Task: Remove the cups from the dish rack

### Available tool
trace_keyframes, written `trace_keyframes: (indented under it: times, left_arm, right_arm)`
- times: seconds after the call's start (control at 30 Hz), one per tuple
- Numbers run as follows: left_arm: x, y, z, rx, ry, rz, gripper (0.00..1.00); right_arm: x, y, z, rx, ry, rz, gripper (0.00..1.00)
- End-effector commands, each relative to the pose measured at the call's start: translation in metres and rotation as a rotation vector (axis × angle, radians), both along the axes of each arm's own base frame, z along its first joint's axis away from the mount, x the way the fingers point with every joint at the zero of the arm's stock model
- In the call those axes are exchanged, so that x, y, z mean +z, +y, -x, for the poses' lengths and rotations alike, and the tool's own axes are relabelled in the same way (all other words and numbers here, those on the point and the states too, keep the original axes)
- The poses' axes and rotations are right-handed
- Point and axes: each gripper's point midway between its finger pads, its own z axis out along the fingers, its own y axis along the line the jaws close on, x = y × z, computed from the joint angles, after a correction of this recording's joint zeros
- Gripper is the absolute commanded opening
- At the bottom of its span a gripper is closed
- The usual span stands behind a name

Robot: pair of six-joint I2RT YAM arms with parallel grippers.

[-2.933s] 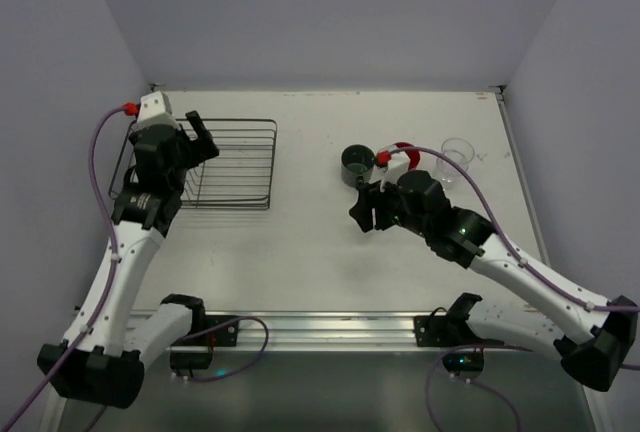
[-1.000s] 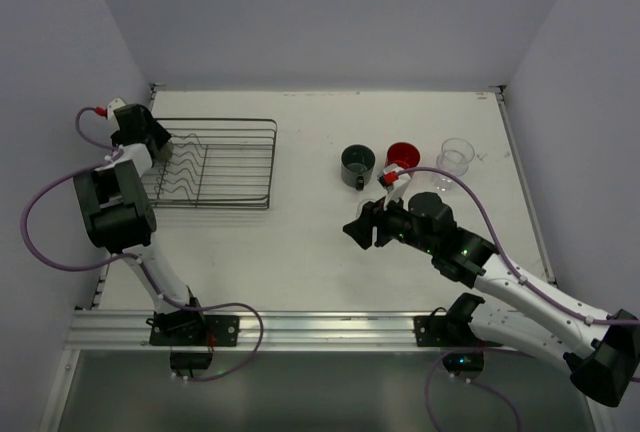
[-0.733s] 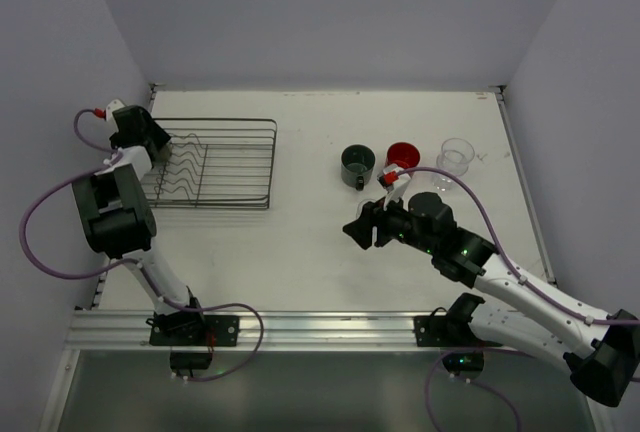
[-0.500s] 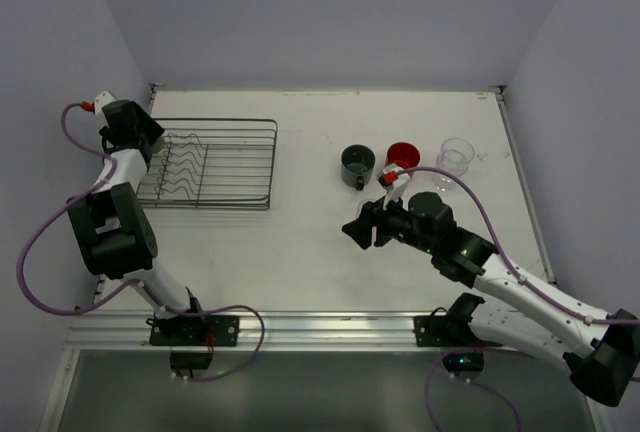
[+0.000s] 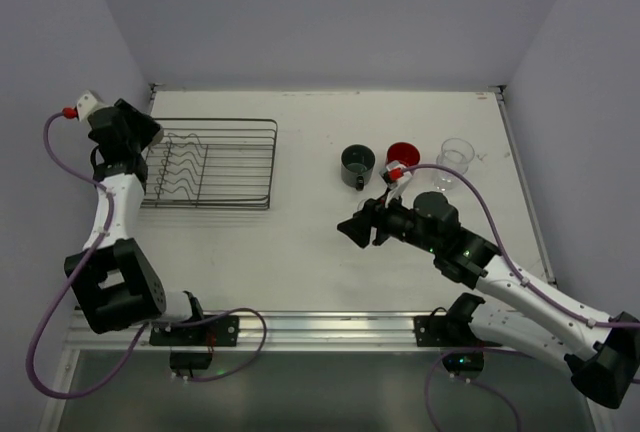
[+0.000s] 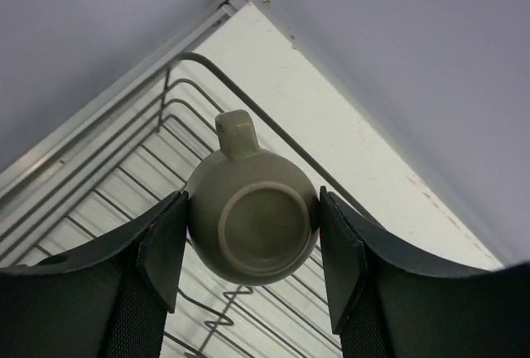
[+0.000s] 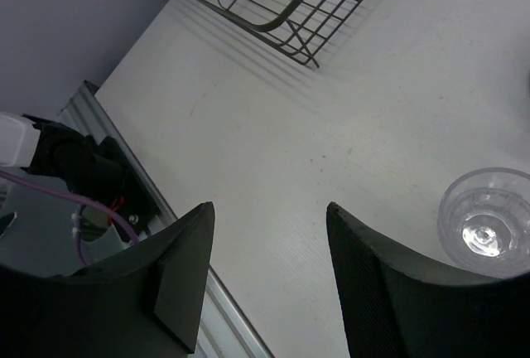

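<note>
Top view, left claw (image 5: 130, 127): raised at the left end of the rack (image 5: 225, 167); its jaws cannot be read from here.
Top view, rack: no cup shows on its wires.
Top view, unloaded row: dark mug (image 5: 357, 162), red mug (image 5: 403, 155) and tumbler (image 5: 457, 152) stand well to the right of the rack.
Top view, right claw (image 5: 352, 230): over bare table between rack and row, nearer the row.
Left wrist, left claw: clamped on the olive cup (image 6: 252, 217), one finger on each side.
Left wrist, cup: above the rack wires, handle pointing away from the wrist, its axis running along the claw.
Right wrist, right claw: fingers apart, nothing between; a clear glass (image 7: 484, 221) stands just beside.
Coming move, judged: the row lies to the cup's right, across the table.
</note>
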Motion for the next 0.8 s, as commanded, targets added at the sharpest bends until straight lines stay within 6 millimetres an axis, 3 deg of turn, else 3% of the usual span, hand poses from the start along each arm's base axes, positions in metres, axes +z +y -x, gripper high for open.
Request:
trace_keyframes:
  times: [0.0,0.07,0.1,0.2,0.27,0.3,0.33,0.43,0.6,0.77]
  left_arm:
    - [0.044,-0.032,0.007,-0.098,-0.161,0.075,0.0]
    - [0.058,-0.06,0.015,-0.175,-0.218,0.126,0.0]
    - [0.056,-0.078,0.018,-0.243,-0.224,0.154,0.0]
    - [0.073,-0.136,0.031,-0.418,-0.291,0.241,0.0]
    - [0.07,-0.18,0.042,-0.538,-0.296,0.321,0.0]
    - [0.084,-0.201,0.052,-0.625,-0.345,0.338,0.0]
    - [0.078,-0.226,0.062,-0.699,-0.339,0.38,0.0]
    - [0.094,-0.268,0.091,-0.856,-0.395,0.481,0.0]
    - [0.109,-0.307,0.136,-1.007,-0.471,0.603,0.0]
    - [0.127,-0.322,0.17,-1.086,-0.55,0.659,0.0]
  right_arm:
    - [0.045,0.013,0.004,0.034,-0.045,-0.162,0.59]
    - [0.053,0.016,0.004,0.039,-0.04,-0.195,0.6]
    - [0.059,0.019,0.007,0.058,-0.042,-0.215,0.6]
    - [0.076,0.027,0.009,0.092,-0.052,-0.298,0.6]
    - [0.092,0.031,0.009,0.103,-0.071,-0.361,0.62]
    - [0.093,0.034,0.007,0.107,-0.074,-0.372,0.64]
    - [0.097,0.036,0.005,0.106,-0.082,-0.386,0.66]
    - [0.112,0.044,-0.002,0.113,-0.124,-0.43,0.73]
    - [0.132,0.061,-0.011,0.154,-0.175,-0.471,0.82]
    - [0.139,0.079,-0.013,0.22,-0.172,-0.507,0.82]
